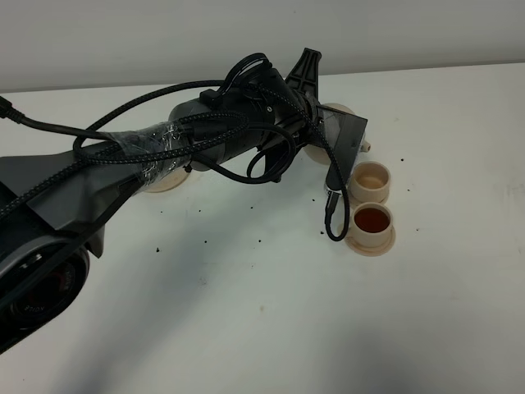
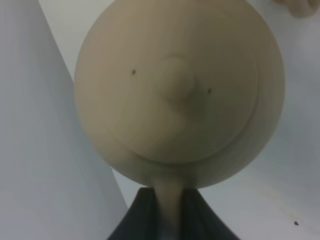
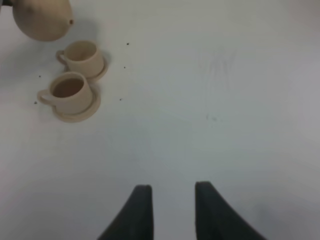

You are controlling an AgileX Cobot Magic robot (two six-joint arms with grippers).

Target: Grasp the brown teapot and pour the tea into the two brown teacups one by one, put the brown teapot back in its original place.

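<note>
plainly, the brown teapot [image 2: 125, 130] is a squat, round body of matte tan ceramic. its shallow lid [image 2: 225, 110] is topped by a smooth rounded knob [image 2: 177, 82]. the left gripper [image 2: 170, 222] is clamped on the pot's loop handle [image 2: 170, 197], one dark finger pressed to each side. the right gripper [image 3: 172, 212] stands parted with nothing between its fingers, over the white table [image 3: 225, 100].

in the exterior view the arm hides most of the pot, held at about 11 o'clock of the far teacup [image 1: 371, 179], which looks pale inside. the near teacup [image 1: 373, 220], at 6 o'clock of that one, holds reddish-brown tea. each stands on a small round saucer [image 1: 385, 244]. the wide saucer [image 1: 164, 182] lies at 9 o'clock of the cups, well apart, half hidden under the arm. this view and the right wrist view show the spout [image 3: 70, 21], near the far teacup.
</note>
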